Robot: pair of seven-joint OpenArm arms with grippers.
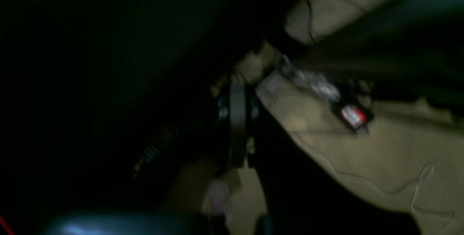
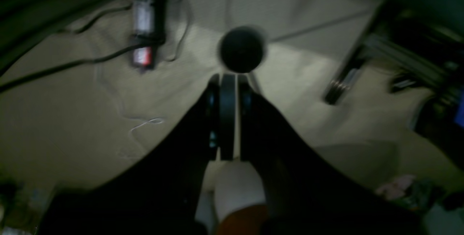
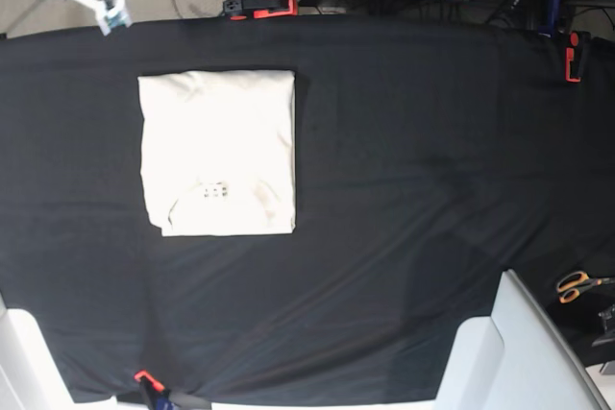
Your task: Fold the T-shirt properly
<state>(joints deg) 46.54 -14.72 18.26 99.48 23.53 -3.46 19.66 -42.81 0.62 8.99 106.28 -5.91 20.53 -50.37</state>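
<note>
The T-shirt [image 3: 218, 153] lies folded into a compact, near-square packet on the black table cloth [image 3: 413, 170], in the base view's upper left quarter, edges fairly straight, neck opening and its small dark label facing up near the lower edge. Its slightly longer axis runs from the far edge of the table toward the near edge. Neither arm reaches over the cloth in the base view; both grippers show at the top edge, beyond the cloth, and pale housings at the lower corners. The shirt sits on that view's left, so the right arm is judged the nearer one. The right gripper [image 2: 228, 119] shows its jaws pressed together with nothing between them, and its camera looks at floor and cables, not at the shirt. The left gripper [image 1: 237, 126] likewise appears closed and empty, though that view is dark and blurred. The fold looks complete; any further move would be minor squaring
</note>
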